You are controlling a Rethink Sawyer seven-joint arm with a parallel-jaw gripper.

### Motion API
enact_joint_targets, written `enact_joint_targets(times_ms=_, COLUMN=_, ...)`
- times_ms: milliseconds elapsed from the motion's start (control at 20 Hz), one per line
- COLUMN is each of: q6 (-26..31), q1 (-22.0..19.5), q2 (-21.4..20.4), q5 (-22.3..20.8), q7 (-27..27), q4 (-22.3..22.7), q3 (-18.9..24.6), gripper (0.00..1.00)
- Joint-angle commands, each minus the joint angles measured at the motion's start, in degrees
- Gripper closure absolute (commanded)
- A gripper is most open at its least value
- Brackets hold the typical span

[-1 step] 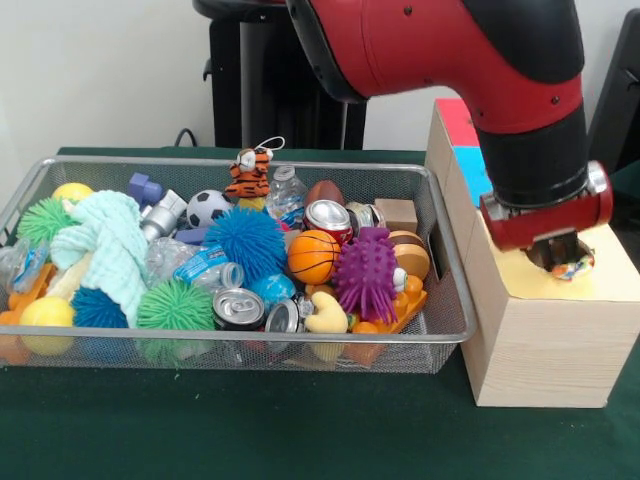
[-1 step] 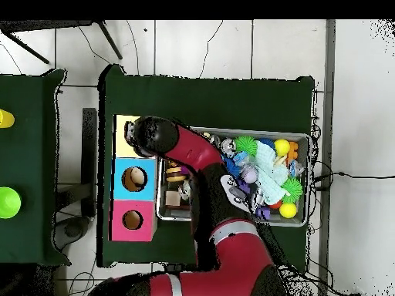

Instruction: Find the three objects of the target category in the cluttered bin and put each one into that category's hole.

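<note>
A wire bin (image 1: 240, 163) holds a jumble of toys, among them a basketball (image 1: 313, 256), a soccer ball (image 1: 207, 207), a brown football (image 1: 324, 190), spiky balls in purple (image 1: 365, 272), blue (image 1: 245, 242) and green (image 1: 175, 305), drink cans (image 1: 238, 307) and a tiger toy (image 1: 247, 175). To its right stands a wooden box (image 1: 540, 350). My gripper (image 1: 555, 258) hangs low over the box's yellow top (image 1: 610, 270), and a small multicoloured object (image 1: 577, 266) shows right under it. In the overhead view the wrist (image 2: 143, 137) covers the yellow section (image 2: 122, 127).
The box also has a blue section (image 2: 117, 179) and a pink section (image 2: 116, 220), each with a round hole. A pale teal cloth (image 1: 105, 245) lies in the bin's left half. A second green table (image 2: 27, 154) carries a yellow and a green object.
</note>
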Motion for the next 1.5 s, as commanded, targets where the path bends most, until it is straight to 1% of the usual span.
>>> enact_joint_targets(times_ms=50, q6=-9.66, q1=-0.60, q2=5.48, q5=-6.18, q7=1.61, q4=-4.72, q3=4.70, gripper=1.00)
enact_joint_targets(times_ms=100, q6=-9.18, q1=0.38, q2=5.02, q5=-7.21, q7=2.73, q4=-4.75, q3=2.73, gripper=1.00)
enact_joint_targets(times_ms=150, q6=-9.05, q1=0.75, q2=5.14, q5=-7.89, q7=3.53, q4=-5.14, q3=1.93, gripper=1.00)
enact_joint_targets(times_ms=200, q6=-9.23, q1=1.26, q2=4.04, q5=-8.44, q7=5.03, q4=-3.55, q3=0.40, gripper=1.00)
enact_joint_targets(times_ms=250, q6=-8.67, q1=1.52, q2=3.94, q5=-8.68, q7=5.84, q4=-3.40, q3=-0.33, gripper=1.00)
enact_joint_targets(times_ms=350, q6=-6.44, q1=2.65, q2=2.80, q5=-7.88, q7=9.44, q4=-1.52, q3=-2.72, gripper=1.00)
enact_joint_targets(times_ms=400, q6=-4.37, q1=3.39, q2=1.94, q5=-6.35, q7=12.56, q4=0.18, q3=-4.29, gripper=1.00)
enact_joint_targets(times_ms=500, q6=-2.11, q1=4.44, q2=0.85, q5=-4.25, q7=16.67, q4=2.56, q3=-6.60, gripper=1.00)
enact_joint_targets(times_ms=600, q6=-0.73, q1=4.25, q2=0.02, q5=-2.85, q7=18.09, q4=4.65, q3=-6.92, gripper=1.00)
enact_joint_targets(times_ms=700, q6=0.07, q1=3.56, q2=-1.07, q5=-2.34, q7=17.25, q4=6.15, q3=-6.28, gripper=1.00)
enact_joint_targets(times_ms=800, q6=0.52, q1=3.50, q2=-1.92, q5=-2.86, q7=15.80, q4=6.39, q3=-6.86, gripper=1.00)
enact_joint_targets(times_ms=900, q6=2.92, q1=4.03, q2=-3.22, q5=-3.18, q7=15.66, q4=6.00, q3=-8.80, gripper=1.00)
enact_joint_targets(times_ms=1050, q6=7.94, q1=5.43, q2=-5.19, q5=-3.20, q7=17.49, q4=5.15, q3=-12.56, gripper=1.00)
enact_joint_targets(times_ms=1150, q6=9.77, q1=6.65, q2=-5.56, q5=-4.07, q7=17.95, q4=3.43, q3=-15.64, gripper=1.00)
enact_joint_targets(times_ms=1200, q6=9.68, q1=6.91, q2=-5.63, q5=-5.04, q7=16.86, q4=2.16, q3=-16.73, gripper=1.00)
enact_joint_targets(times_ms=1300, q6=9.42, q1=6.75, q2=-5.94, q5=-5.93, q7=15.10, q4=0.86, q3=-17.33, gripper=1.00)
enact_joint_targets(times_ms=1400, q6=8.37, q1=6.38, q2=-6.31, q5=-6.18, q7=13.75, q4=0.50, q3=-17.03, gripper=1.00)
enact_joint_targets(times_ms=1500, q6=7.84, q1=5.84, q2=-6.93, q5=-4.83, q7=14.25, q4=0.40, q3=-16.21, gripper=1.00)
